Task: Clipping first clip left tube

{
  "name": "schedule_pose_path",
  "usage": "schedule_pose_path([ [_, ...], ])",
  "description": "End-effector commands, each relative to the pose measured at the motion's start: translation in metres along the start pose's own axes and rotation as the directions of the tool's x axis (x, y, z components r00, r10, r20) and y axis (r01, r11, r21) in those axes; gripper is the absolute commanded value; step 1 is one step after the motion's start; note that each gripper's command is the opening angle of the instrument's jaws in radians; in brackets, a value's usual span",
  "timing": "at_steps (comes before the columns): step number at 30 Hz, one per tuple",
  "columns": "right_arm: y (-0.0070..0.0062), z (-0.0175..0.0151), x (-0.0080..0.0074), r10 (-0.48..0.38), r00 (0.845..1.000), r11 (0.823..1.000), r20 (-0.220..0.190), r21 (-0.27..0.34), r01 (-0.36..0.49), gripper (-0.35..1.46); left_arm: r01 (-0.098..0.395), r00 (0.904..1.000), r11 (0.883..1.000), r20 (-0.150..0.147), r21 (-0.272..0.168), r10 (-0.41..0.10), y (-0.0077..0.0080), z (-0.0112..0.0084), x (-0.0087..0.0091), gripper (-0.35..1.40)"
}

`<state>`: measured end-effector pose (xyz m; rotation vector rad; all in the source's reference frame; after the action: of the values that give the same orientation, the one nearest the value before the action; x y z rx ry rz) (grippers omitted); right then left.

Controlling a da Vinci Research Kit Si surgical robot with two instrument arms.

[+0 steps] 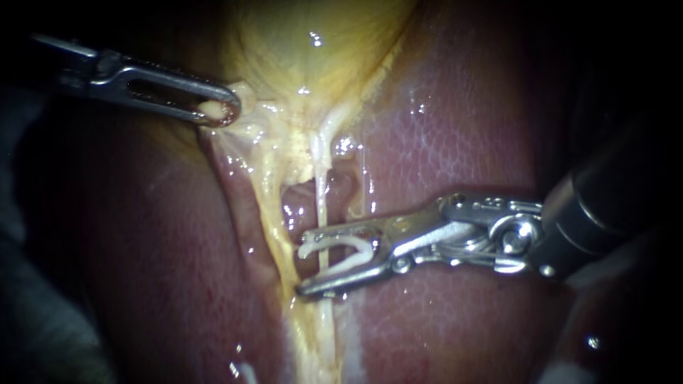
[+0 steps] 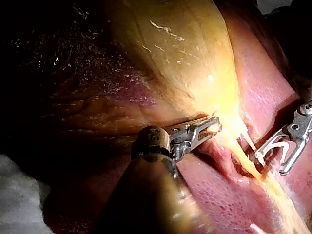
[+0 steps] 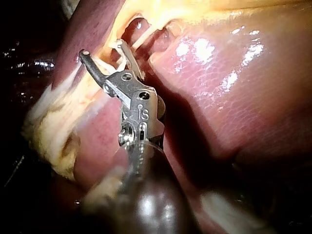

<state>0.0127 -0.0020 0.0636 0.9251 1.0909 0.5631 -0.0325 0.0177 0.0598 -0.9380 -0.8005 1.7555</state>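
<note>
Endoscope view, quick rundown: left instrument in from the left, hand clenched on the edge of the gallbladder, right at its narrow lower end. Right instrument in from the right, hand spread wide but grasping a white clip seated between its two halves. Clip open as well, straddling the thin pale tube running down over the liver. Can't tell whether that's the left tube.
</note>
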Motion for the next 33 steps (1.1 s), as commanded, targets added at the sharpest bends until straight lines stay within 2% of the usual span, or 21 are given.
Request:
schedule_pose_path([
  [1,0.0002,0.0,-0.0001,0.004,1.0,1.0,0.002,-0.001,-0.004,0.5,0.0,1.0,1.0,0.0,0.0,0.0,0.0,0.0,0.0,-0.35],
  [17,0.0033,0.0007,-0.0026,0.017,1.0,1.0,0.006,-0.013,-0.016,0.5,0.0,1.0,1.0,0.0,0.0,0.0,0.0,0.0,0.0,-0.35],
  [33,0.004,0.0018,-0.0025,0.015,1.0,1.0,-0.001,-0.016,-0.015,0.5,0.0,1.0,1.0,0.0,0.0,0.0,0.0,0.0,0.0,-0.35],
])
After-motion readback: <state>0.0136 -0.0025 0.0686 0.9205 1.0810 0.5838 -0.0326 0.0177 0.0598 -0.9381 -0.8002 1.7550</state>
